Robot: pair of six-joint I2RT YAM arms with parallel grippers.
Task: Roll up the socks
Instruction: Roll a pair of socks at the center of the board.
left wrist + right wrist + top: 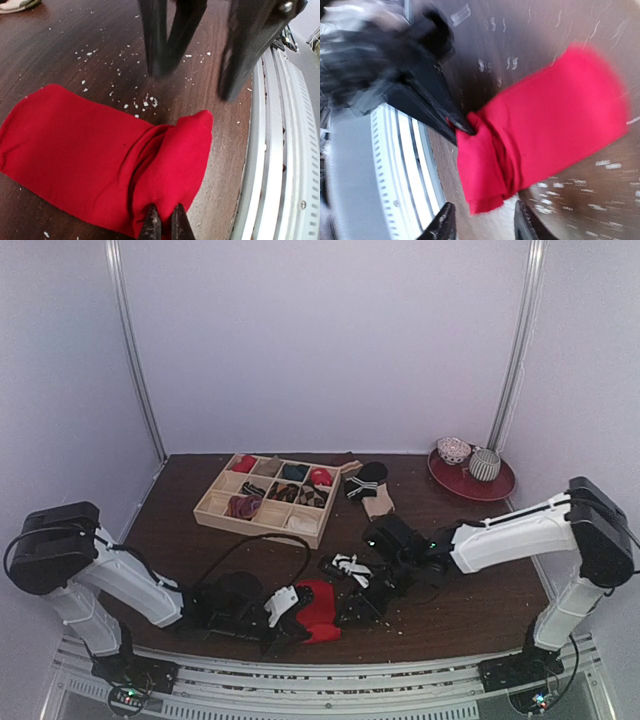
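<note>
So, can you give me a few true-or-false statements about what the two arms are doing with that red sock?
1. The left gripper is shut on a bunched fold of the red sock. True.
2. The right gripper is clamped on the sock too. False: its fingers stand apart and hold nothing.
3. The red sock lies inside the wooden divided box. False: it lies on the table, near the front edge.
4. A red plate sits at the table's far right. True.
5. Every compartment of the box is empty. False: several hold fabric items.
</note>
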